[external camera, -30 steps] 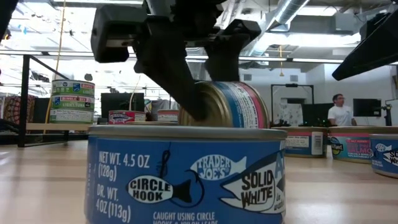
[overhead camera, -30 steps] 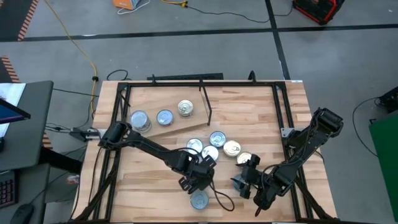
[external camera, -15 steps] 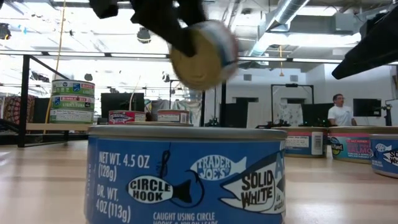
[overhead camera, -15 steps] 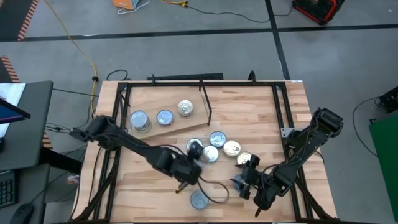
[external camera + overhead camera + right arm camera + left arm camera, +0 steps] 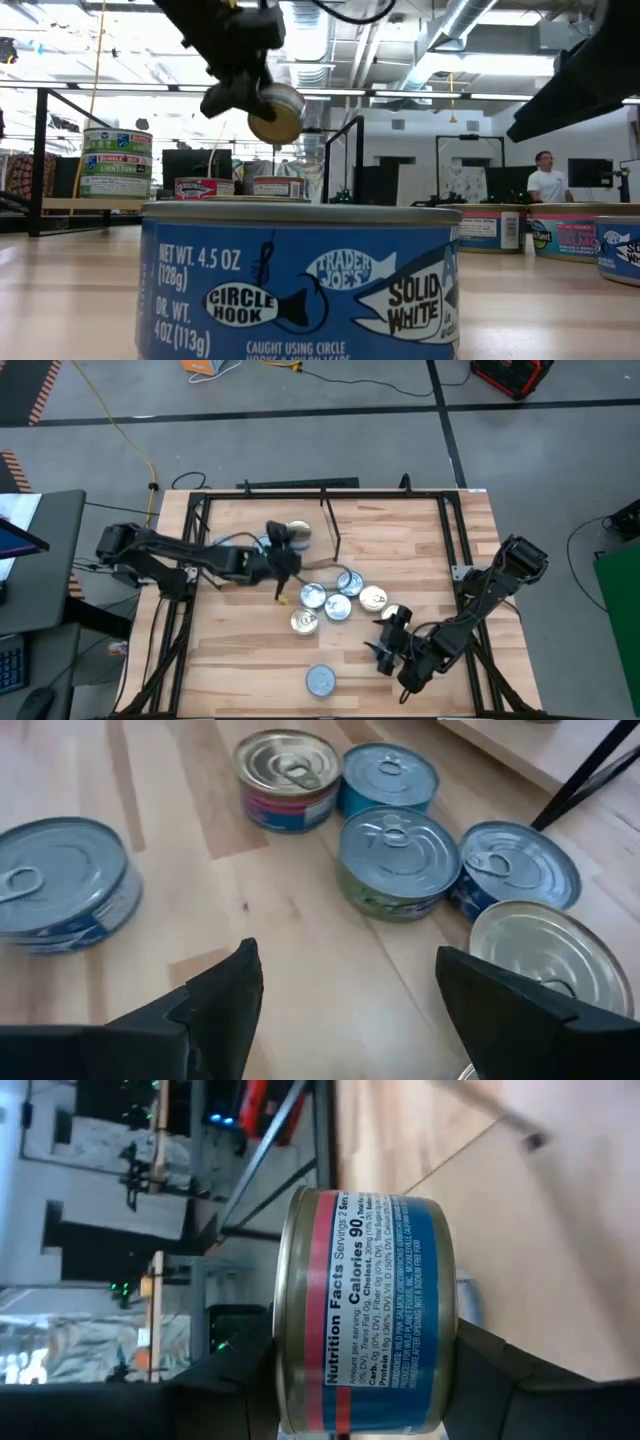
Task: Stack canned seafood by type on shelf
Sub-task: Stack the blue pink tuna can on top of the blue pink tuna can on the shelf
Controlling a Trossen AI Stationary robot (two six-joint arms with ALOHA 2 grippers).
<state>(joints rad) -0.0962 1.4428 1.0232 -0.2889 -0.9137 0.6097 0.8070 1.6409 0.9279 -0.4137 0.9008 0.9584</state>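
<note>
My left gripper [image 5: 279, 557] hangs over the plywood shelf [image 5: 245, 565], shut on a tin with a pink and blue label and a gold lid [image 5: 275, 112]. The shelf carries a two-high stack of tins [image 5: 117, 164] and two more tins [image 5: 265, 547], [image 5: 298, 535]; its black rod [image 5: 330, 525] rises at its right end. Several tins sit in a cluster [image 5: 338, 600] mid-table, and a blue-labelled one [image 5: 320, 680] stands near the near edge. My right gripper [image 5: 384, 644] waits open, low over the table, right of the cluster. My left gripper pinches the tin between its two fingers, one finger [image 5: 235, 1380] at the lid end and the other [image 5: 500, 1380] at the base end. The label wall [image 5: 370, 1310] shows between them. The tin is lifted clear and tipped on edge, its gold lid [image 5: 270, 122] facing the near side.
A black frame [image 5: 200, 510] borders the butcher-block table at the left, far and right sides. In the right wrist view, several tins stand ahead of the open fingers: a silver lid [image 5: 545, 955] close by and a red-labelled gold-lidded one [image 5: 287, 778] farther off. A person [image 5: 546, 178] stands in the room behind.
My left gripper has risen from the near middle of the table, beside the blue-labelled tin, and swung toward the far left until it is over the shelf. The pink and blue tin has gone with it, lifted clear and still tipped on edge.
</note>
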